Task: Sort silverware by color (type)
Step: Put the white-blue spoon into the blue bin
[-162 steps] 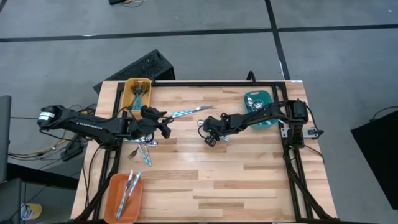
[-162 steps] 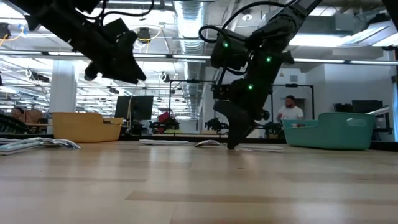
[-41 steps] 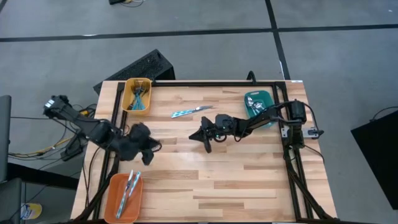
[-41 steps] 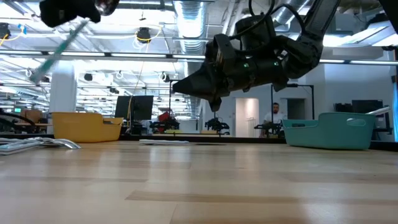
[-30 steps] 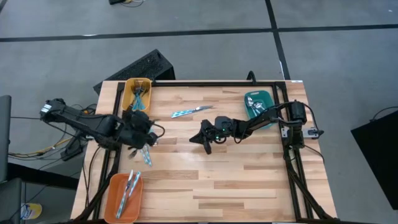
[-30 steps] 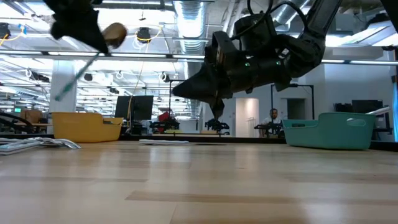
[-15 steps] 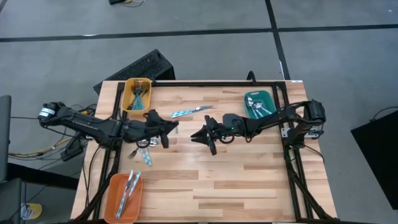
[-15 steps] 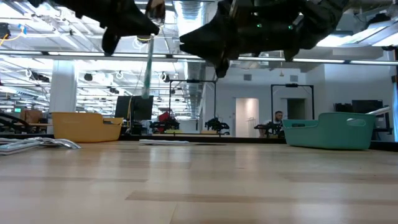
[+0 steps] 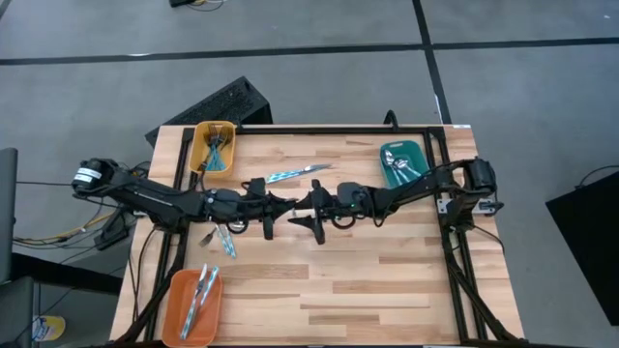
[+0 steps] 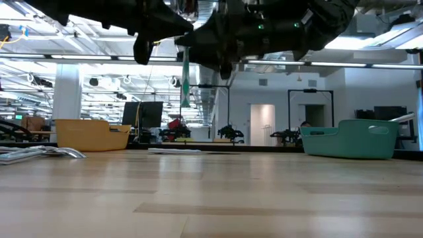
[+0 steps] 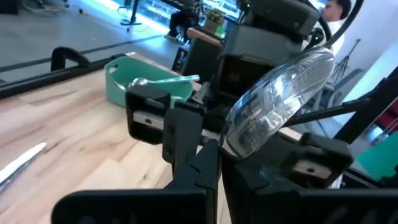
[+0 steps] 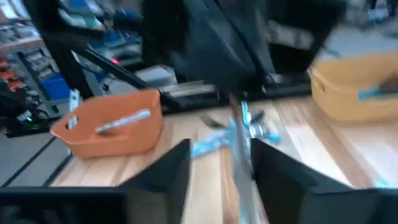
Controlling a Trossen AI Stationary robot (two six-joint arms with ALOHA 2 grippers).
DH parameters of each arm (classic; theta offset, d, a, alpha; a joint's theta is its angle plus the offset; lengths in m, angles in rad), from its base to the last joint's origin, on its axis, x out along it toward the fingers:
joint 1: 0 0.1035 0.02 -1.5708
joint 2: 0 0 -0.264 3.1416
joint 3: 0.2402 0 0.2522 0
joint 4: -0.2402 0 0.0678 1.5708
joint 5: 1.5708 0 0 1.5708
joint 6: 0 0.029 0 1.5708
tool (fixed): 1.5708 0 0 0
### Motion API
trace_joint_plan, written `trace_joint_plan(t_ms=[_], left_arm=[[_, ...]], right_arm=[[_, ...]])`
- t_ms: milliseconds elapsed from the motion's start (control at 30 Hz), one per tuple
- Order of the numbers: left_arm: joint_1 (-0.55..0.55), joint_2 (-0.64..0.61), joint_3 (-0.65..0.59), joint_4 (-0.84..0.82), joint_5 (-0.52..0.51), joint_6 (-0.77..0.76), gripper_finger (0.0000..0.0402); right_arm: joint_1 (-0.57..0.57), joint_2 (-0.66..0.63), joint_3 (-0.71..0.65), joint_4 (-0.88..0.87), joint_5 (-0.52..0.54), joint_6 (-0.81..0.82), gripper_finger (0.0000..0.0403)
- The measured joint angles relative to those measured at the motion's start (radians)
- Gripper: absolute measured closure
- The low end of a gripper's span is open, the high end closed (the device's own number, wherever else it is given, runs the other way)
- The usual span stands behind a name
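Both grippers meet above the middle of the table. My left gripper (image 9: 280, 206) comes level from the left and is shut on a spoon (image 11: 280, 99) with a shiny bowl and a light-blue handle (image 10: 186, 80) that hangs down. My right gripper (image 9: 311, 215) faces it from the right and is open. Its two fingers (image 12: 163, 177) stand on either side of the handle (image 12: 239, 146); whether they touch it I cannot tell. Loose silverware (image 9: 224, 238) and a knife (image 9: 295, 174) lie on the table. My left gripper pinches the spoon between its two fingers just below the bowl (image 11: 227, 144), coming level from the table's left side. The bowl stands up past the fingertips, and the handle hangs straight down below them, well clear of the table.
A yellow tray (image 9: 200, 130) with silverware stands at the far left, a teal tray (image 9: 387, 177) with spoons at the far right, and an orange tray (image 9: 174, 314) with pieces at the near left corner. Bare wood lies across the near right half.
My left gripper has carried the spoon from the table's left side toward the middle and tipped up to level; the handle has swung from a slant to hanging straight down. My right gripper has risen, met it there, and opened.
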Motion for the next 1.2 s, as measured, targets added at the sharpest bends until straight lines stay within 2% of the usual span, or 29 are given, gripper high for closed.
trace_joint_plan(t_ms=[167,200,300,400,533,633,767,833,1000,1200], left_arm=[[0.001,0.000,0.000,0.005,-0.032,-0.015,0.0401],[0.003,0.000,0.000,0.002,-0.037,-0.017,0.0399],[0.005,0.000,0.000,-0.036,-0.104,-0.010,0.0387],[0.013,-0.019,0.000,-0.133,-0.168,-0.006,0.0362],[0.035,-0.069,0.001,-0.281,-0.258,0.007,0.0321],[0.048,-0.079,0.001,-0.361,-0.300,0.008,0.0294],[0.061,-0.079,0.002,-0.420,-0.309,0.033,0.0275],[0.066,-0.076,0.001,-0.472,-0.317,0.045,0.0272],[0.104,-0.067,0.000,-0.554,-0.310,0.006,0.0271],[0.142,-0.066,0.000,-0.610,-0.307,-0.024,0.0271]], right_arm=[[-0.020,-0.021,0.000,-0.092,0.018,0.017,0.0363],[-0.022,-0.023,0.000,-0.106,0.024,0.019,0.0371],[-0.036,-0.046,0.002,-0.189,0.036,0.047,0.0371],[-0.042,-0.101,0.002,-0.331,0.112,0.048,0.0371],[-0.048,-0.225,-0.004,-0.582,0.301,0.059,0.0371],[-0.071,-0.321,-0.002,-0.812,0.495,0.075,0.0371],[-0.131,-0.443,0.000,-1.191,0.690,0.243,0.0371],[-0.167,-0.485,-0.003,-1.364,0.724,0.334,0.0371],[-0.273,-0.536,-0.002,-1.670,0.718,0.489,0.0368],[-0.363,-0.493,-0.006,-1.895,0.692,0.576,0.0359]])
